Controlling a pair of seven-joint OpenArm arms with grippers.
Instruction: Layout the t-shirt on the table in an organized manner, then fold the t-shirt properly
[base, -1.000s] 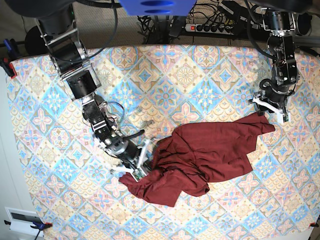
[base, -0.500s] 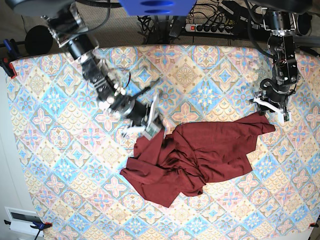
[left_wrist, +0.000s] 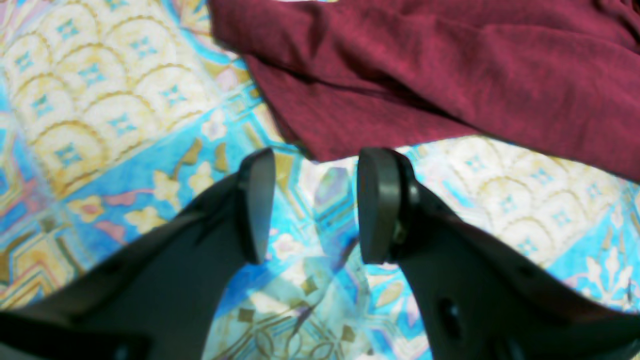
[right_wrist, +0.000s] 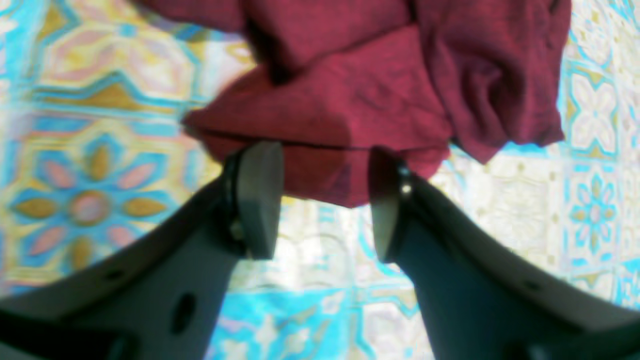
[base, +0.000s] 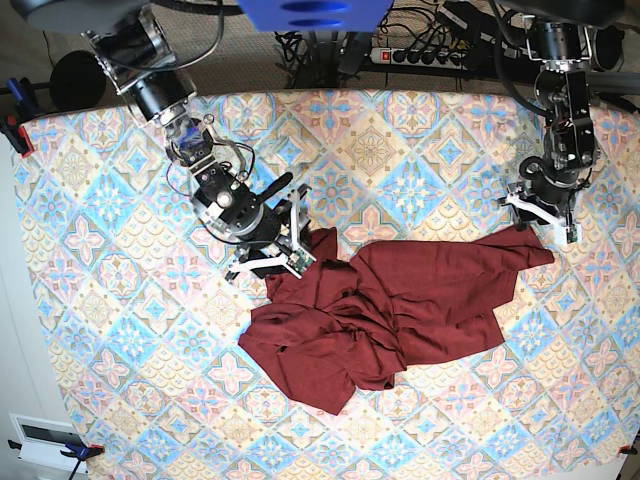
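Maroon knit, one shirt (base: 400, 310) only, lies crumpled across the middle of the table (base: 110, 300), bunched in folds toward the base view's left and spread flatter toward its right, where one corner reaches up to a point. It has not been laid out flat yet.

Two grippers are in view. The right gripper (base: 283, 240) sits at the shirt's upper left edge; in its wrist view the two pads (right_wrist: 257, 197) stand apart with a rumpled fold of shirt (right_wrist: 350, 110) just past the tips and bare cloth pattern showing between them, so the jaws are spread and grip nothing. The left gripper (base: 541, 213) is at the shirt's far right corner; its wrist view shows the two pads (left_wrist: 377, 205) parted over the table (left_wrist: 100, 100), with the shirt's edge (left_wrist: 425, 75) just beyond the tips and nothing between them, so it too is spread and empty.

One patterned cloth of blue, pink and cream medallions covers the table. Beyond its left edge lies one power strip (base: 425, 57) amid cables.
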